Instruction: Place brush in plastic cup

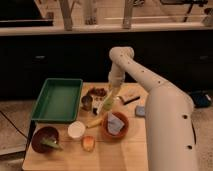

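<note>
My gripper point(110, 96) hangs from the arm, pointing down over the middle of the back of the wooden table point(125, 155). Right under it stands a pale yellow-green shape that looks like the plastic cup point(107, 106), just right of the grey metal cup point(87, 102). The gripper is directly above it and very close or touching. I cannot make out the brush apart from the gripper and the cup; it may be hidden there.
A green tray point(57, 99) lies at the back left. A white cup point(76, 129), an orange bowl point(115, 125), a brown bowl point(45, 139) and a small orange item point(88, 143) sit in front. A tan block tool point(129, 99) and a blue thing point(140, 111) lie to the right.
</note>
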Robot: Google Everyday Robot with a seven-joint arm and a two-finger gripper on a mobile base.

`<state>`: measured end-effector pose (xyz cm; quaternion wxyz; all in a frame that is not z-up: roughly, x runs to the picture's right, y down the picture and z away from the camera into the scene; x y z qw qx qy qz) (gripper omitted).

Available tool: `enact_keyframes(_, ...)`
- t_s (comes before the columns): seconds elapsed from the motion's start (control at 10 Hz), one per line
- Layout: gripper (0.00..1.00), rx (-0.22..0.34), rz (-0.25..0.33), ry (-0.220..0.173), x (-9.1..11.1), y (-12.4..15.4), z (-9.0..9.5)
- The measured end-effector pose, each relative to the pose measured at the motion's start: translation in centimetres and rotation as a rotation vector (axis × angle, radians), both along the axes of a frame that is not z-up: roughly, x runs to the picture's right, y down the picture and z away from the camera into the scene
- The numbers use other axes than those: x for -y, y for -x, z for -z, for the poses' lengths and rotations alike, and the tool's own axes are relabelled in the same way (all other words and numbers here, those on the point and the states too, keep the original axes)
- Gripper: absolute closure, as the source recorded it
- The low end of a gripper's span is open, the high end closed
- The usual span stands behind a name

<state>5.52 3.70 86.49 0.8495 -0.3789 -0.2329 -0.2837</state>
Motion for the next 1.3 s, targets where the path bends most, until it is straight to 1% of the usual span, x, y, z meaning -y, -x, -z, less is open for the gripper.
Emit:
enact_keyframes(0.3, 0.22, 0.003, 0.001, 0.015, -0.21, 0.08, -0.17)
enact_keyframes(0.4, 0.2, 0.003, 0.001, 0.018, -0.26, 0.02, -0.16)
enact_keyframes(0.8, 0.2, 0.016, -0.008, 0.022, -0.22, -0.37, -0.1)
enact_keyframes(1.0, 0.2, 0.035, -0.011, 0.031, -0.23, -0.35, -0.19)
enact_keyframes(1.3, 0.2, 0.036, -0.002, 0.035, -0.25, -0.2, -0.04)
